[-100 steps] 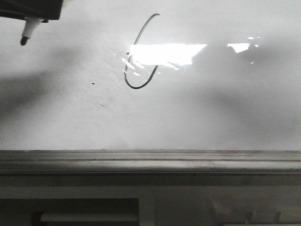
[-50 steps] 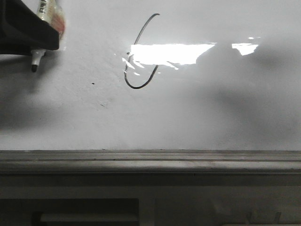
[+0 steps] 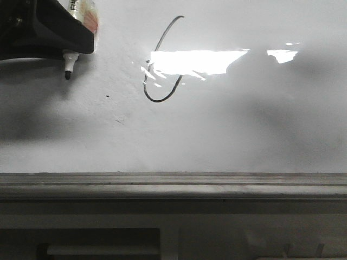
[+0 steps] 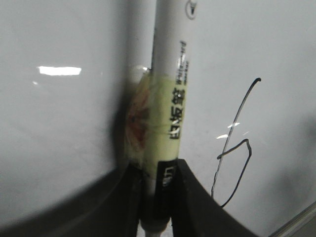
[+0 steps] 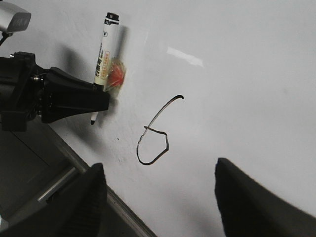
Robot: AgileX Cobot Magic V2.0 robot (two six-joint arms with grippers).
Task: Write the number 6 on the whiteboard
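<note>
We see the whiteboard, glossy white with a bright glare patch and soft shadows, and a grey ledge along its bottom edge; the number 6 sits high on the board left of centre, a tiny black dot to its left, the rest of the surface bare toward the right edge. The left gripper, at the board's upper left corner, is clamped on a marker, tip down and apart from the 6. The right gripper has its fingers spread wide, holding nothing, facing the 6 from off the board.
</note>
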